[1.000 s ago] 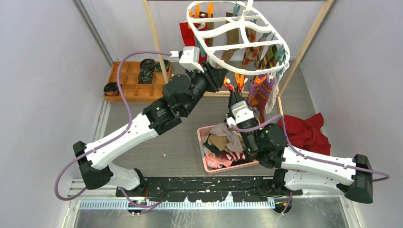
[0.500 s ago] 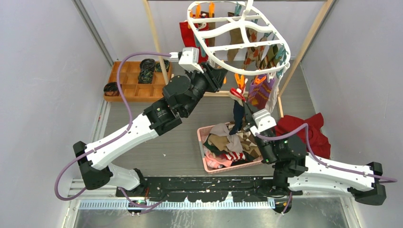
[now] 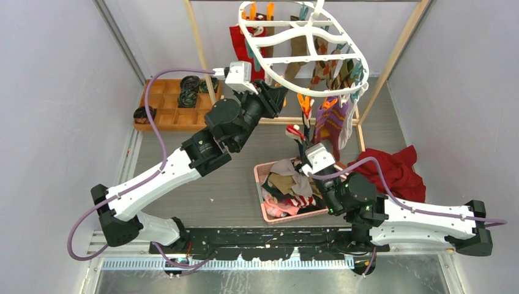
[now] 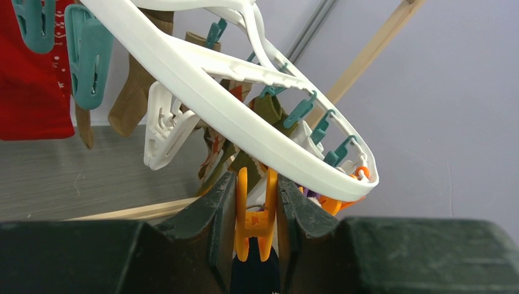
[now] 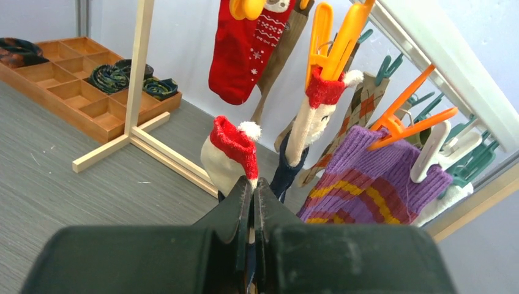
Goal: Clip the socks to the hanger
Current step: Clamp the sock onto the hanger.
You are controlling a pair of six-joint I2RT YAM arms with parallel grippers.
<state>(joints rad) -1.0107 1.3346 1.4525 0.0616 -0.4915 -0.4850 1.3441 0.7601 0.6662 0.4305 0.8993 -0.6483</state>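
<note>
The hanger (image 3: 278, 41), a white oval ring with teal and orange pegs, hangs at the back with several socks clipped to it. My left gripper (image 4: 256, 184) is shut on an orange peg (image 4: 255, 217) under the hanger's rim (image 4: 202, 79), pressing its handles; something navy shows below the peg. My right gripper (image 5: 253, 187) is shut on a sock with a red cuff and white pompom (image 5: 231, 147), held upright below the hanger (image 5: 440, 49). In the top view this sock (image 3: 295, 131) is just beneath the orange pegs (image 3: 304, 104). A matching sock (image 5: 318, 98) hangs from another orange peg.
A pink basket (image 3: 259, 184) of loose socks lies under my right arm. A red cloth (image 3: 398, 171) lies to its right. A wooden tray (image 3: 165, 107) with black rolls is at the back left. Wooden rack posts (image 3: 199, 49) flank the hanger. A purple striped sock (image 5: 367, 184) hangs close by.
My right arm carried the red-cuffed sock slightly lower and back toward me. My left arm and the hanger shifted a little left.
</note>
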